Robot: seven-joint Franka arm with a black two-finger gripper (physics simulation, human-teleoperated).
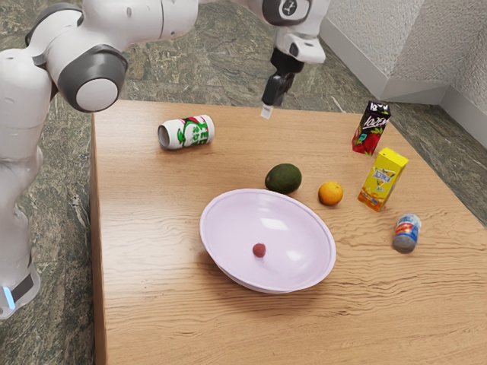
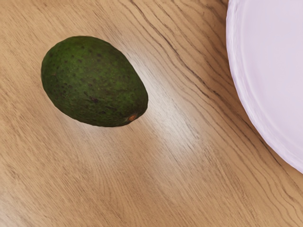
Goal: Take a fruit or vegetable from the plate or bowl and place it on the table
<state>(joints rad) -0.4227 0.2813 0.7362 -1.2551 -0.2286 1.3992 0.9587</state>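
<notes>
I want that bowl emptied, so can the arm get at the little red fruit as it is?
Probably yes: the red fruit lies in the open bowl with nothing over it. The gripper hangs off to one side, so it must cross over first, and the wall might crowd it.

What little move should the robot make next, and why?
Perhaps swing the arm over the bowl, above the little red fruit: it's the only fruit inside, while the avocado and orange rest on the table.
</notes>
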